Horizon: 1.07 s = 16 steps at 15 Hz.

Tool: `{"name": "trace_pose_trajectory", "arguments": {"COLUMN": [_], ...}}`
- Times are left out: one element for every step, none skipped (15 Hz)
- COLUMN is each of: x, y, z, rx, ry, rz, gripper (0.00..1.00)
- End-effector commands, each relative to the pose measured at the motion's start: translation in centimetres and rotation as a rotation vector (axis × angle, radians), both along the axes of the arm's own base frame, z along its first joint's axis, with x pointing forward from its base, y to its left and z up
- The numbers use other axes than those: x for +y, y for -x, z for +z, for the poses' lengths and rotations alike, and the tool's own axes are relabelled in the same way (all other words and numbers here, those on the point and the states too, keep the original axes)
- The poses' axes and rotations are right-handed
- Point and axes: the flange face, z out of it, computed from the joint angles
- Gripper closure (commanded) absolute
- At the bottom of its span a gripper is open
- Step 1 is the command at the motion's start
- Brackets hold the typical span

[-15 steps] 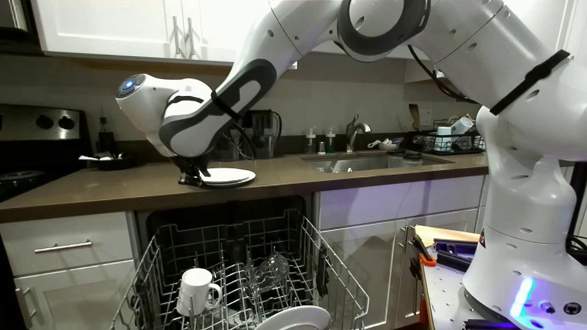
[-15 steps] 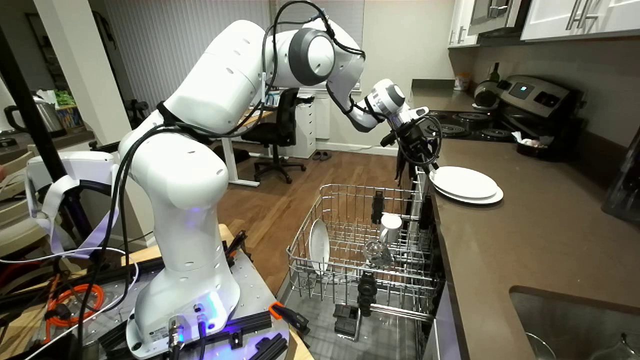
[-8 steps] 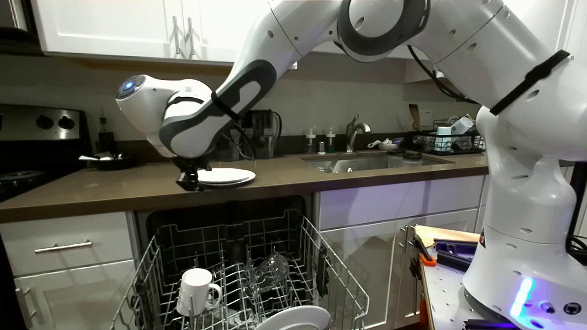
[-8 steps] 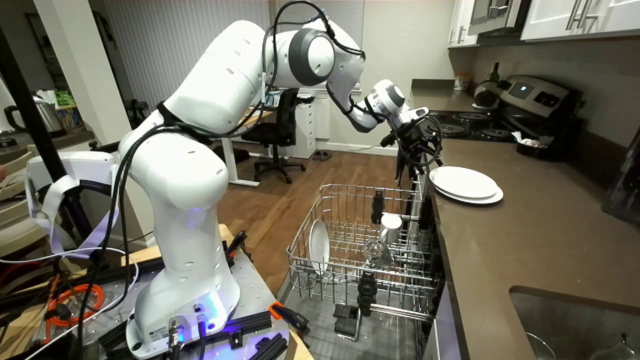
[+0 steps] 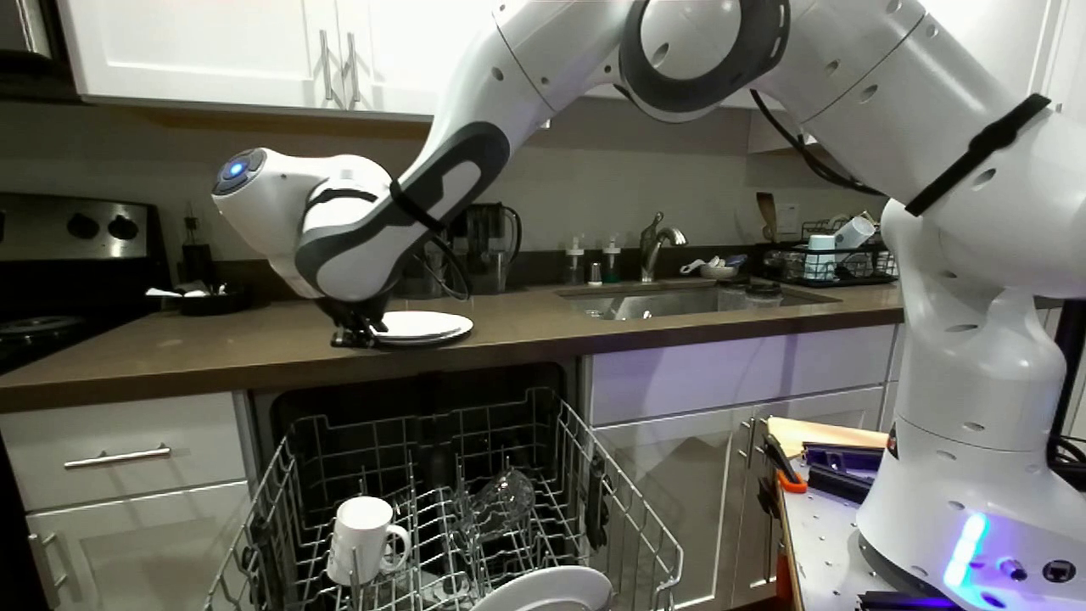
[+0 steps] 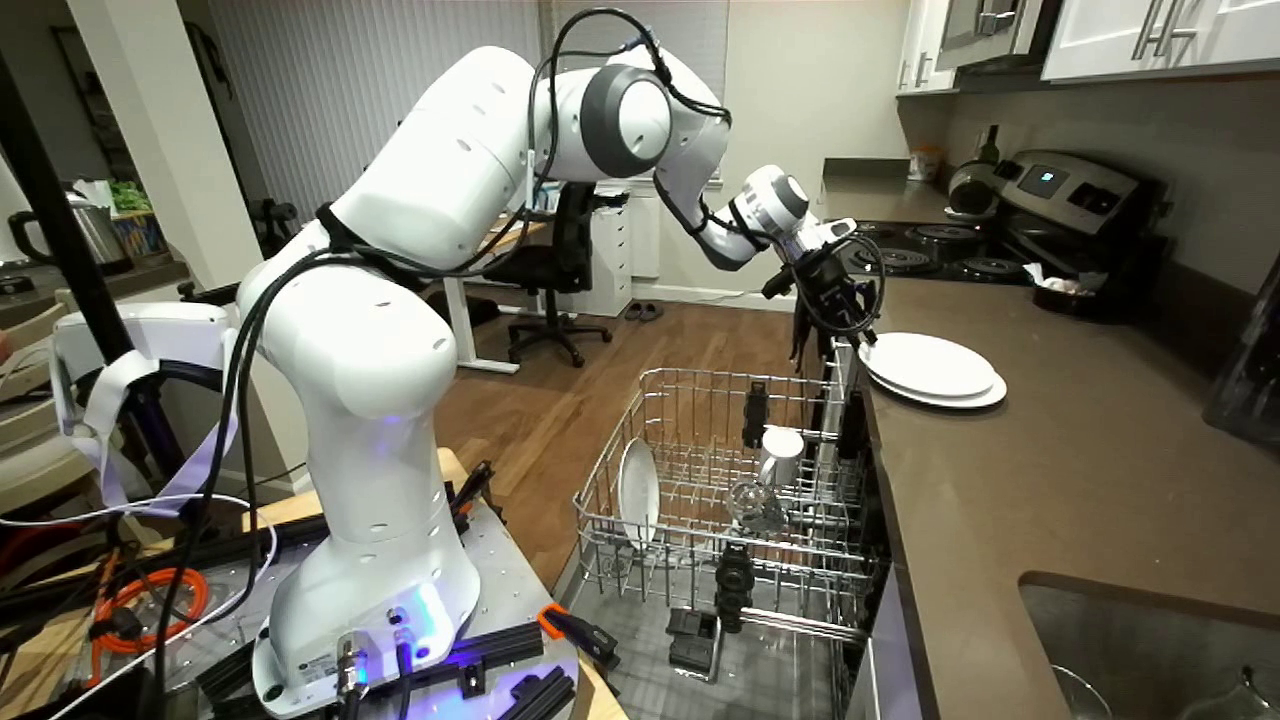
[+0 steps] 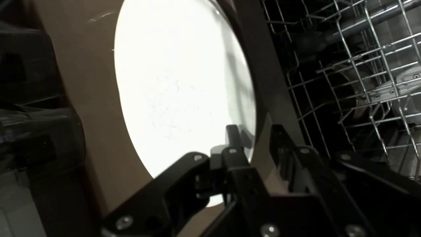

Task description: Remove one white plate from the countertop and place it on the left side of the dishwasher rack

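Two white plates lie stacked on the worktop; the jaws stand parted, one fingertip over the top plate, one beyond its rim.

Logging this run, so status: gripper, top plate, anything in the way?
Gripper open, seemingly astride rim of top plate. Top plate not lifted, stacked on lower plate, on counter. Mug, glass and third plate in rack may hinder placing.

The plates are plain white, the countertop brown, the dishwasher rack grey, the pincer black.
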Motion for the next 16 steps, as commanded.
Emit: {"name": "trace_pose_trajectory", "arguments": {"x": [0.4,0.5,0.5,0.5,0.4,0.4,0.3,0.2,0.1,0.0,-0.1,-0.2,-0.3,-0.4,-0.4,-0.5], "y": [-0.9,-1.0,-1.2,-1.3,-1.4,-1.5,-1.5,-1.6,-1.7,-1.8,-1.8,-1.8,-1.9,-1.9,-1.9,-1.9], "z": [-0.2,-0.4,-0.5,-0.6,-0.7,-0.9,-1.0,-1.2,-1.3,-1.4,-1.4,-1.4,-1.5,-1.5,-1.6,-1.6], "rx": [-0.029,-0.033,-0.034,-0.036,-0.037,-0.037,-0.037,-0.039,-0.039,-0.039,-0.040,-0.040,-0.042,-0.043,-0.043,-0.043], "ry": [0.036,0.043,0.048,0.057,0.062,0.069,0.073,0.081,0.087,0.095,0.100,0.106,0.111,0.113,0.115,0.117], "rz": [0.015,0.016,0.019,0.022,0.024,0.025,0.026,0.025,0.025,0.023,0.022,0.022,0.020,0.018,0.016,0.014], "gripper": [0.60,0.55,0.48,0.50,0.51,0.53,0.61,0.61,0.64,0.71,0.67,0.65,0.66,0.64,0.85,0.86]}}
